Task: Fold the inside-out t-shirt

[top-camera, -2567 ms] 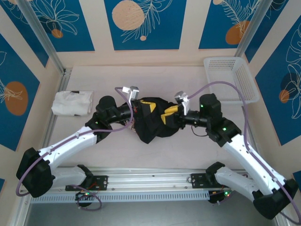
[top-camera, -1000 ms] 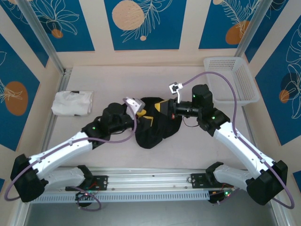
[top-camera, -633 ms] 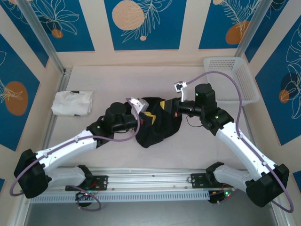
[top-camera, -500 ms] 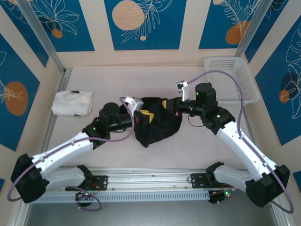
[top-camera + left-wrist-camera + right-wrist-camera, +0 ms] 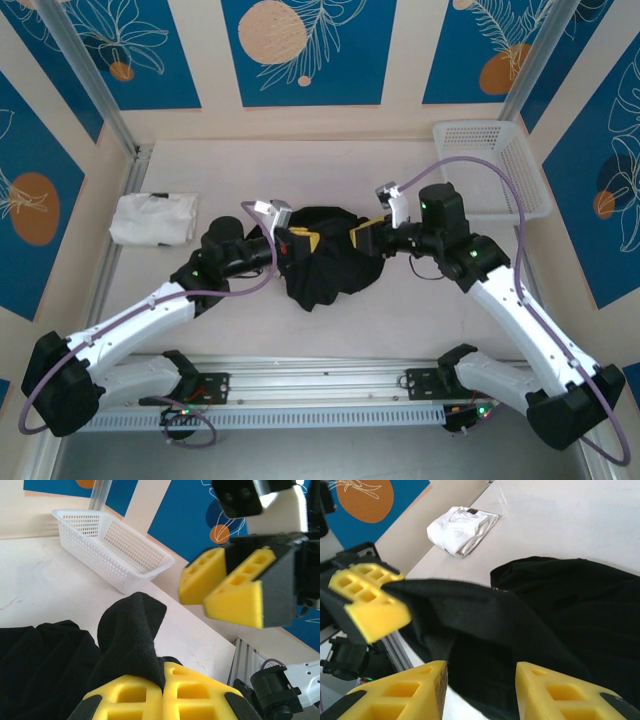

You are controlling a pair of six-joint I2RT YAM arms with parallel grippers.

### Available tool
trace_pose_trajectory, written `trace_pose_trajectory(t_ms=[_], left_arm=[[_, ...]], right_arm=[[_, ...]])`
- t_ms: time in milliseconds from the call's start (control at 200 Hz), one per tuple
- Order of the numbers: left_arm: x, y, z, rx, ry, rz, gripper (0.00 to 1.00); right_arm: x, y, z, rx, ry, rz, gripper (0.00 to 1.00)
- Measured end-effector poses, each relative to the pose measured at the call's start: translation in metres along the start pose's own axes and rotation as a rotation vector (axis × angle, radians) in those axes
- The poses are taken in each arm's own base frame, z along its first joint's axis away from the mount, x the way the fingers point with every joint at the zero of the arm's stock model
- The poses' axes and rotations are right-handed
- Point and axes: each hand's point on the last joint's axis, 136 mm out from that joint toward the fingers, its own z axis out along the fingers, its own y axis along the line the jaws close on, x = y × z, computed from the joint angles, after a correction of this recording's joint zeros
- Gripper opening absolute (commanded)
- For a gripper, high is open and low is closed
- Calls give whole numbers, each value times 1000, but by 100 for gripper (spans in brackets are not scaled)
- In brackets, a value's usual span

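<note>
The inside-out t-shirt (image 5: 326, 272) is a crumpled black heap at the table's centre. My left gripper (image 5: 298, 241) is at the heap's left top, shut on a raised fold of the black cloth. In the left wrist view the yellow pads (image 5: 130, 700) meet with the t-shirt's fold (image 5: 131, 630) pinched between them. My right gripper (image 5: 361, 239) hovers at the heap's right top. In the right wrist view its jaws stand open, the gripper (image 5: 480, 690) empty, with the t-shirt (image 5: 555, 610) stretched in front and below.
A white folded garment (image 5: 153, 218) lies at the far left of the table. A white mesh basket (image 5: 490, 165) stands at the back right. The two grippers face each other a short distance apart over the heap.
My left gripper closed on a fold of the t-shirt. My right gripper opened, let the cloth go and drew back slightly to the right.
</note>
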Motion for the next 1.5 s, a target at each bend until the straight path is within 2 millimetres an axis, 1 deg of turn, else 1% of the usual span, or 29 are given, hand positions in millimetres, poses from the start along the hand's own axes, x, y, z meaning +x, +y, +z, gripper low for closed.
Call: trace_pose_trajectory(t_ms=[60,110,250,325,395,550,740,830,875,915,955,1015,1060,1150,1245,1380,1500], left_arm=[[0,0,0,-1,0,-2,0],[0,1,0,-1,0,-2,0],[-1,-2,0,16,-4,3,0],[-1,-3,0,25,-6,5,0],[1,-3,0,28,-1,4,0],[5,-3,0,34,2,4,0],[7,-2,0,33,4,3,0],[6,-2,0,34,3,3,0],[6,-2,0,34,3,3,0],[7,-2,0,34,3,3,0],[7,-2,0,33,4,3,0],[7,-2,0,33,4,3,0],[7,-2,-1,33,3,4,0],[9,-1,-1,31,6,3,0],[12,1,-1,28,12,1,0],[13,1,-1,27,14,0,0],[14,2,-1,23,14,0,5]], right_arm=[[8,0,-5,7,-2,-10,43],[15,-4,-5,16,5,-10,43],[42,-18,8,34,65,31,44],[49,-19,15,11,70,58,45],[46,-15,20,-35,56,79,46],[27,-5,31,-137,-5,113,48],[14,-2,43,-219,-47,172,53],[9,-1,48,-247,-58,187,52],[6,1,49,-260,-64,193,50],[4,2,50,-270,-70,196,45],[1,4,50,-279,-79,195,37],[-3,6,49,-292,-92,203,21],[-6,7,48,-298,-103,196,13],[-10,9,47,-309,-115,207,0],[-13,12,43,-315,-128,204,0],[-18,18,34,-325,-153,186,0],[-20,22,28,-327,-164,178,0]])
